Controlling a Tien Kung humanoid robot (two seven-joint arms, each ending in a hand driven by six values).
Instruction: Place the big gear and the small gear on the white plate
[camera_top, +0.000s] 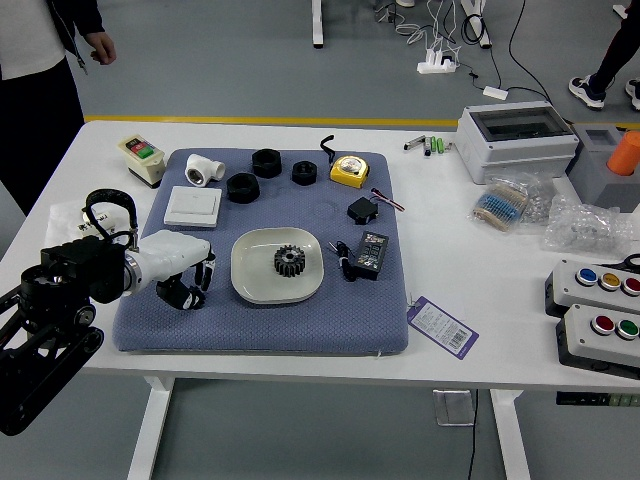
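One gear sits on the white plate; you can't make out a second, so you're likely half done. Left of it, you can't tell if your left hand's fingers grip anything. A person's hand hangs far left.

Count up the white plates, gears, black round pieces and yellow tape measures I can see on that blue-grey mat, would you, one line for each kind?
White plate: 1
Gear in sight: 1
Black round pieces: 3
Yellow tape measure: 1
Total: 6
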